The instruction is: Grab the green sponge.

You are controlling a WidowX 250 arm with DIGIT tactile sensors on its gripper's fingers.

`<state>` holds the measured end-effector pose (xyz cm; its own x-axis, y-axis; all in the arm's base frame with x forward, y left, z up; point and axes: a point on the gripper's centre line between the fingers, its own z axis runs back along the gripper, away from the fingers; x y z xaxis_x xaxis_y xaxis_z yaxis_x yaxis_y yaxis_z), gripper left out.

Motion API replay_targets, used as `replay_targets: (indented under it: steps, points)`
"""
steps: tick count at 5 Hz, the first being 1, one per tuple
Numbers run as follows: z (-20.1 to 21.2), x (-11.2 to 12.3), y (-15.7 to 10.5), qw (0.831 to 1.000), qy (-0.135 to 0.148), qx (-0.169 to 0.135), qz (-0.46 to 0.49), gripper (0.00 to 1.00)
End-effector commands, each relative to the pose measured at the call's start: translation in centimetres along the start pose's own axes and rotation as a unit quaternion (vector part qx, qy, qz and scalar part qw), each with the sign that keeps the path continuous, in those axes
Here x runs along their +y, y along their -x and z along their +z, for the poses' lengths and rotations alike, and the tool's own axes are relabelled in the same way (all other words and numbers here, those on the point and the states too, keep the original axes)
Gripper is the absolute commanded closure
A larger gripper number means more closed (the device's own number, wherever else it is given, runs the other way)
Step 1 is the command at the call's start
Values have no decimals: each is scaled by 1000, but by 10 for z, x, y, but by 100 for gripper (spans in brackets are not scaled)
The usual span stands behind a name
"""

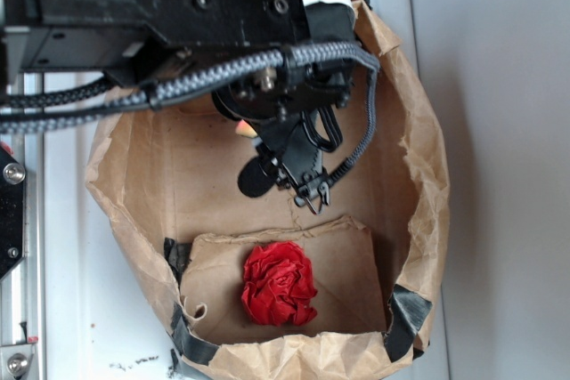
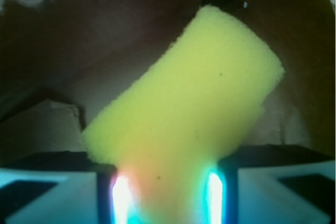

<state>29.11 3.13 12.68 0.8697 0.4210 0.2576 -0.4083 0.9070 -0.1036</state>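
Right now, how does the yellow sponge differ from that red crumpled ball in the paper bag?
The green sponge shows a smooth, flat yellow foam face with straight edges; the red paper ball is wrinkled and roundish. The sponge sits between the fingers of the gripper, tilted; the ball lies loose on the floor of the paper bag, untouched. Both look light and soft.

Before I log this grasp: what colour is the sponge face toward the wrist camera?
Yellow foam; the sponge shows best in the wrist view.
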Motion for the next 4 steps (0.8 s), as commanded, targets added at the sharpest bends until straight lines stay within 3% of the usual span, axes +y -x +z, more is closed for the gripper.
replay_targets:
  steps: [1, 4]
  points:
    - [46, -22, -8, 998, 9, -39, -44, 100]
    - [43, -30, -8, 997, -7, -49, -67, 100]
